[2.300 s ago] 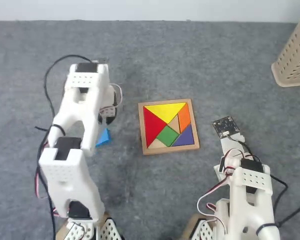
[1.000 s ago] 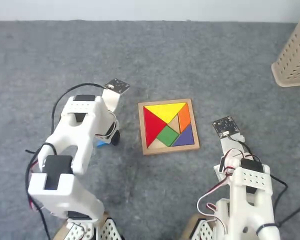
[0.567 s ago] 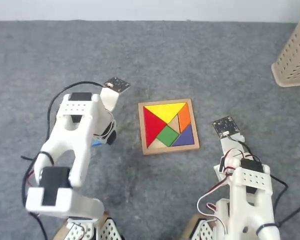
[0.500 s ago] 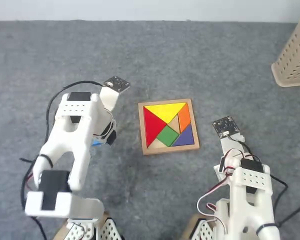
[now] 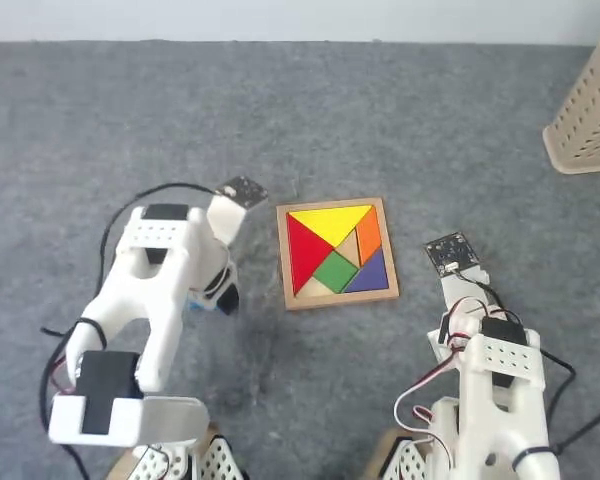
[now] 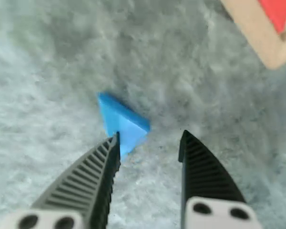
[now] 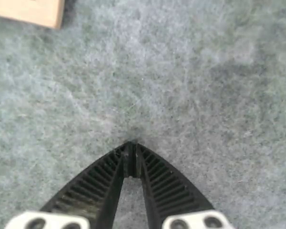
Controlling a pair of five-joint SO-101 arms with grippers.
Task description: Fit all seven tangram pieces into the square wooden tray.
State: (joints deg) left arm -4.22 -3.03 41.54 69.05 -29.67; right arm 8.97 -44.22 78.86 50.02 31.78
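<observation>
Spread jaws are shown on the left gripper (image 6: 150,138), and nothing is clamped between them. The blue triangle (image 6: 123,125) is seen lying flat on the grey carpet (image 6: 62,57), just ahead of the gap. One of its corners is met or overlapped by the tip of one finger (image 6: 109,152), though whether contact is made cannot be told; the other finger is kept apart from the piece. In the high view this gripper is placed low over the carpet, near the left edge of the square wooden tray (image 5: 342,300) but apart from it. A corner of the tray is also caught at the edge of the left wrist view. Five coloured pieces are seated inside the tray: a yellow triangle (image 5: 330,221) along the far edge, a red triangle (image 5: 304,255) along the left edge, a green square (image 5: 335,270) near the middle, an orange parallelogram (image 5: 368,238) on the right and a purple triangle (image 5: 372,273) at the near right corner. Two small wood-coloured triangular patches are left among them, one at the centre and one at the near left; whether these are bare slots cannot be told. The right gripper (image 7: 130,145) is held shut on nothing above the carpet, to the right of the tray. A beige perforated basket (image 5: 586,110) is set at the far right edge.
</observation>
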